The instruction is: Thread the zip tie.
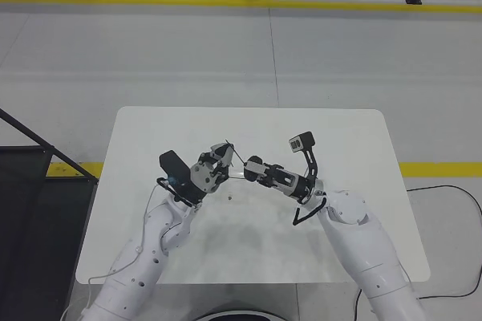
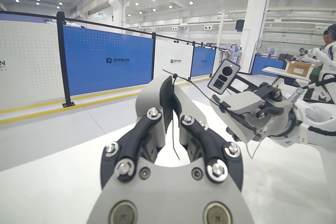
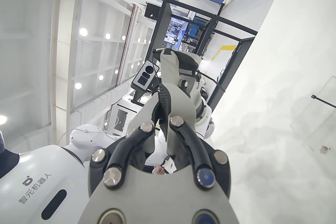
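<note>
Black plastic zip tie (image 2: 174, 76) held aloft over white table (image 1: 345, 160): left gripper (image 2: 169, 88) pinches it below the head, right gripper (image 2: 220, 105) clamps its outgoing strand. Blue fence panels (image 2: 105, 59) behind carry logos.

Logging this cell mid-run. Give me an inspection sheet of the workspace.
Surface: white table with rounded corners.
Job's things: black zip tie, held above the table.
Clutter: clear tray on the table, holding a spare zip tie.
End effectors: left end effector shut on the zip tie just below its head, tail hanging behind the pads; right end effector shut on the strap.
Cables: black cable on the floor beside the table.
Surroundings: grey floor with a yellow line; blue and white fence panels.
</note>
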`<move>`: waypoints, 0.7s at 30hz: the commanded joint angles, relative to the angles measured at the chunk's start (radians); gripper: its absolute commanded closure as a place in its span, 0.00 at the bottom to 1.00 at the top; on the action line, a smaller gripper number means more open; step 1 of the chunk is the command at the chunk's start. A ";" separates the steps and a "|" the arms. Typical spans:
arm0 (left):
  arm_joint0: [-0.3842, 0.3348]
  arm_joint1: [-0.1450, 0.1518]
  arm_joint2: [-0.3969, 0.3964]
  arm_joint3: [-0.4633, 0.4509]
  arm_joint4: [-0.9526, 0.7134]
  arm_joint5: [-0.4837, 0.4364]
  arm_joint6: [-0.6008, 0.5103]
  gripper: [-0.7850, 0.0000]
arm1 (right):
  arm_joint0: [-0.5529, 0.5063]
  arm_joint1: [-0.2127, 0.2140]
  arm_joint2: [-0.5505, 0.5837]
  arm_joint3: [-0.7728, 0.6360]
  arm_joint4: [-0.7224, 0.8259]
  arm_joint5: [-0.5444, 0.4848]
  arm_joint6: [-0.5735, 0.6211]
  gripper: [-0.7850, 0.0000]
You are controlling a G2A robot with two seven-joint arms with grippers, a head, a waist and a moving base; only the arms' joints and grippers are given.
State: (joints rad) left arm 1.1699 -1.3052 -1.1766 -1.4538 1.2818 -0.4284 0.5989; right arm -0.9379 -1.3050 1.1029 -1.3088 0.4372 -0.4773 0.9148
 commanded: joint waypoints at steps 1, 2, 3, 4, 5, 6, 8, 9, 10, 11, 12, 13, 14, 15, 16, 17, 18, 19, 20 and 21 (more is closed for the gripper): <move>0.000 0.000 0.001 0.002 0.008 0.000 0.004 1.00 | 0.001 0.000 0.001 0.000 0.002 0.000 -0.002 1.00; 0.000 0.000 0.002 0.002 0.010 -0.002 0.006 1.00 | 0.001 0.000 0.001 0.001 0.003 0.001 -0.002 1.00; 0.000 0.000 0.002 0.003 0.013 -0.003 0.007 1.00 | 0.001 0.000 0.001 0.001 0.004 0.003 -0.002 1.00; 0.000 0.000 0.003 0.003 0.015 -0.005 0.009 1.00 | 0.002 0.000 0.001 0.002 0.005 0.004 -0.003 1.00; 0.000 0.000 0.003 0.003 0.018 -0.007 0.010 1.00 | 0.003 0.000 0.001 0.002 0.004 0.004 -0.004 1.00; 0.000 0.000 0.004 0.004 0.019 -0.011 0.013 1.00 | 0.003 0.000 0.000 0.002 0.005 0.006 -0.005 1.00; 0.000 0.001 0.004 0.005 0.024 -0.016 0.015 1.00 | 0.005 0.000 0.000 0.004 0.006 0.010 -0.007 1.00; 0.000 0.001 0.004 0.005 0.027 -0.018 0.017 1.00 | 0.006 0.000 -0.001 0.004 0.006 0.011 -0.007 1.00; 0.000 0.001 0.004 0.005 0.031 -0.020 0.019 1.00 | 0.007 -0.001 -0.001 0.006 0.007 0.013 -0.008 1.00; 0.000 0.001 0.004 0.006 0.032 -0.023 0.020 1.00 | 0.008 -0.001 -0.001 0.007 0.007 0.014 -0.009 1.00; 0.000 0.002 0.004 0.006 0.034 -0.026 0.023 1.00 | 0.009 -0.001 -0.001 0.007 0.008 0.014 -0.010 1.00; 0.000 0.002 0.003 0.007 0.036 -0.028 0.023 1.00 | 0.010 -0.001 -0.002 0.008 0.008 0.014 -0.010 1.00; 0.000 0.002 0.003 0.007 0.037 -0.029 0.024 1.00 | 0.011 -0.001 -0.002 0.008 0.009 0.016 -0.010 1.00; 0.000 0.002 0.002 0.007 0.037 -0.030 0.025 1.00 | 0.012 -0.001 -0.002 0.009 0.009 0.017 -0.012 1.00; 0.000 0.002 0.003 0.007 0.039 -0.031 0.026 1.00 | 0.013 -0.001 -0.003 0.009 0.009 0.018 -0.013 1.00; 0.000 0.002 0.003 0.007 0.039 -0.033 0.027 1.00 | 0.013 -0.002 -0.003 0.009 0.009 0.019 -0.013 1.00; 0.000 0.002 0.002 0.008 0.039 -0.034 0.027 1.00 | 0.013 -0.002 -0.003 0.009 0.009 0.019 -0.014 1.00; 0.000 0.003 0.002 0.008 0.039 -0.035 0.027 1.00 | 0.013 -0.002 -0.004 0.009 0.009 0.020 -0.015 1.00; 0.000 0.003 0.002 0.008 0.039 -0.035 0.027 1.00 | 0.014 -0.002 -0.004 0.009 0.009 0.022 -0.016 1.00; 0.001 0.003 0.002 0.008 0.039 -0.035 0.028 1.00 | 0.014 -0.002 -0.004 0.009 0.009 0.022 -0.017 1.00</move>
State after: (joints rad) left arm 1.1703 -1.3026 -1.1745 -1.4461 1.3213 -0.4632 0.6263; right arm -0.9241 -1.3068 1.0991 -1.2997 0.4463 -0.4560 0.8989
